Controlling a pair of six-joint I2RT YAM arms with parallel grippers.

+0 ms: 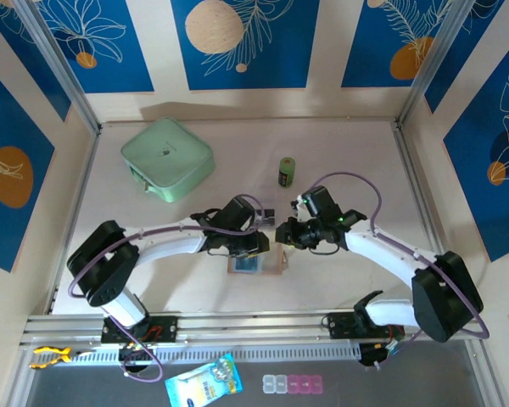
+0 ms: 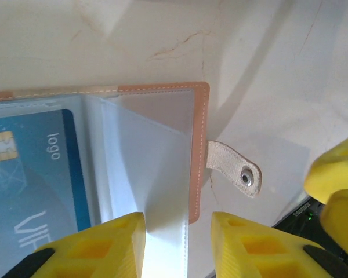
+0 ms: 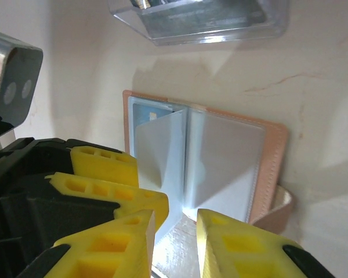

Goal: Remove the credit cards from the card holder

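Yellow plastic nearest the lens in both wrist views. Left end effector (image 2: 177, 246): narrow gap, a clear sleeve (image 2: 153, 174) rising through it, not visibly pinched. Right end effector (image 3: 175, 246): likewise narrowly parted, holding nothing, poised at the lower edge of the same upright leaf.

Just beyond, open and flat at the centre of the worktop (image 1: 339, 153), the card holder (image 2: 198, 145), tan-pink, with its snap tab (image 2: 235, 169) sticking out at the right edge. Tucked in the left-hand pocket, one of the credit cards (image 2: 29, 174), blue with a gold chip, not yet drawn. No card seen lying loose beside the wallet.

Judged from this: sleeves being leafed apart, and the pulling-out itself left to do, for the blue one at least. Other pockets look pale; empty or not, cannot tell.

Farther up in the right wrist view, a transparent box (image 3: 203, 23) with flat grey things inside; cards or not, cannot tell.

Farther back in the top view, a mint-green case (image 1: 167, 159) at upper left and a small green cylinder (image 1: 287, 171) at upper centre, both well apart from the wallet.

Worktop pale cream, faintly veined. Around it, panel walls (image 1: 271, 51) in blue and cream with leaf prints.
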